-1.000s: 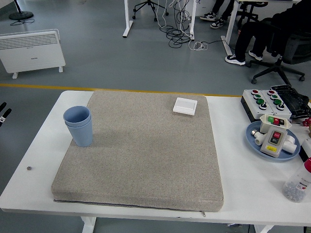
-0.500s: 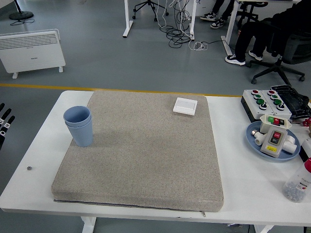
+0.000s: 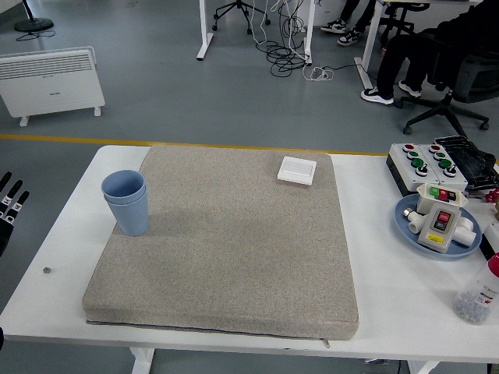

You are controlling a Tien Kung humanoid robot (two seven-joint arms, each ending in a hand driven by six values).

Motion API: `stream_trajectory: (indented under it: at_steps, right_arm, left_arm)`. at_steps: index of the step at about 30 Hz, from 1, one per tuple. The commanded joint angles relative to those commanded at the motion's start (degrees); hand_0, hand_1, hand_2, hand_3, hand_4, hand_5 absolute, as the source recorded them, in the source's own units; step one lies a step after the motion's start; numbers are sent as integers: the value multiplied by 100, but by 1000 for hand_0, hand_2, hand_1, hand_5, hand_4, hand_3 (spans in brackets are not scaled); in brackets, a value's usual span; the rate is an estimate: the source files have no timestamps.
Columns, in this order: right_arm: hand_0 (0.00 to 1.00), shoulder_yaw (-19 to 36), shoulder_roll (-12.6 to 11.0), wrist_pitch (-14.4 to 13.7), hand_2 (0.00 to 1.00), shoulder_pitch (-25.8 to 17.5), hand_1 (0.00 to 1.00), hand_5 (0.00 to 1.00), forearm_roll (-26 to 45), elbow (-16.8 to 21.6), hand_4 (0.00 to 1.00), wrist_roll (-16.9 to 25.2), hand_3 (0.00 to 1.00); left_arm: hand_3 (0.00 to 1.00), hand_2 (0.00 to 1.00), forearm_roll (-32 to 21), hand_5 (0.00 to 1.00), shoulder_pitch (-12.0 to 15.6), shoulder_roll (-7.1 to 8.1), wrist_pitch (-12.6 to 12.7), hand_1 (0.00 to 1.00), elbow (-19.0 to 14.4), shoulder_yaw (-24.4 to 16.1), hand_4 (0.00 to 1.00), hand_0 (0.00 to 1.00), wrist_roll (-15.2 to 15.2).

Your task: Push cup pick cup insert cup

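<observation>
Two blue cups [image 3: 126,201] nested upright, mouths up, on the mat's [image 3: 234,249] far left part; left hand [image 3: 8,209] at the left edge, fingers spread, holding nothing

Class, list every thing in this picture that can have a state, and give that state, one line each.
blue cups: upright, one nested in the other, at the mat's left edge
grey mat: flat on the white table
white square box: lying flat, at the mat's far edge
blue plate: holding a switch box
left hand: fingers spread, holding nothing, off the table's left edge
</observation>
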Motion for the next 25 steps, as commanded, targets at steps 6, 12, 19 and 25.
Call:
stream_trajectory:
  at_steps: [6,12,19,25]
  right_arm:
    - [760,11,-6,-10,667,-18,647,616,-13,0,183,12,610]
    - [760,1,-5,-14,667,-12,647,618,-8,0,180,14,610]
    - [760,-16,-8,-18,666,13,646,617,26,0,179,18,609]
    - [760,-14,-9,-19,666,41,646,617,21,0,179,12,609]
  left_arm:
    - [722,773,808,998,103,206,-47,768,-93,228,753,810,-176]
    - [716,770,2121,998,159,208,-92,768,-97,396,751,810,-169]
    - [731,771,2392,998,145,225,-117,773,-112,404,741,813,-154]
    - [731,771,2128,998,248,333,-167,773,-118,393,741,813,26]
